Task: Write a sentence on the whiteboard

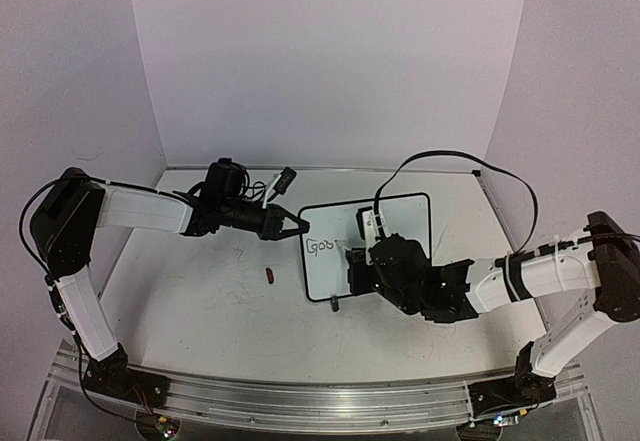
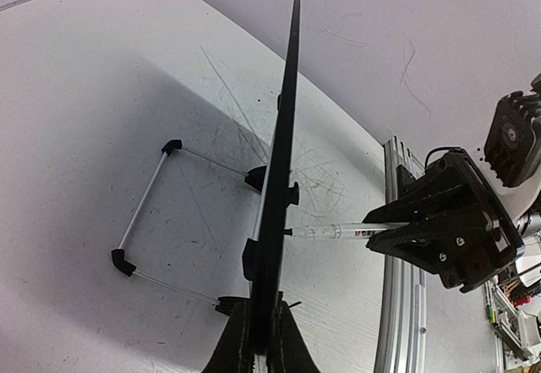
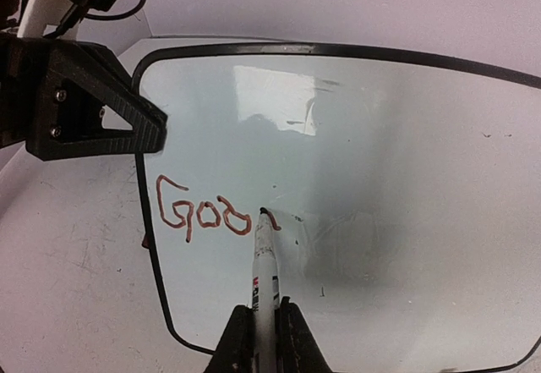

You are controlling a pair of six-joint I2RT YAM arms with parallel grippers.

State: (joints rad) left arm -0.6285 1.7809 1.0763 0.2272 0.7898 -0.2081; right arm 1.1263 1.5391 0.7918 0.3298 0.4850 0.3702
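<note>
Left hand (image 2: 260, 339): clamped on whiteboard (image 3: 397, 136) edge
Right hand (image 3: 263, 326): gripping marker (image 3: 265, 263), tip on board
Sentence (image 3: 201, 212): "Goo", left of tip

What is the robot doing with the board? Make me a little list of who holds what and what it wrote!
whiteboard: propped up on its stand on the table
left jaws: shut on one side edge of the whiteboard
right jaws: shut on the marker
marker tip: touching the whiteboard
writing: reddish "Goo", with the next letter begun
also on the table: small red thing, maybe the marker's cap
</note>
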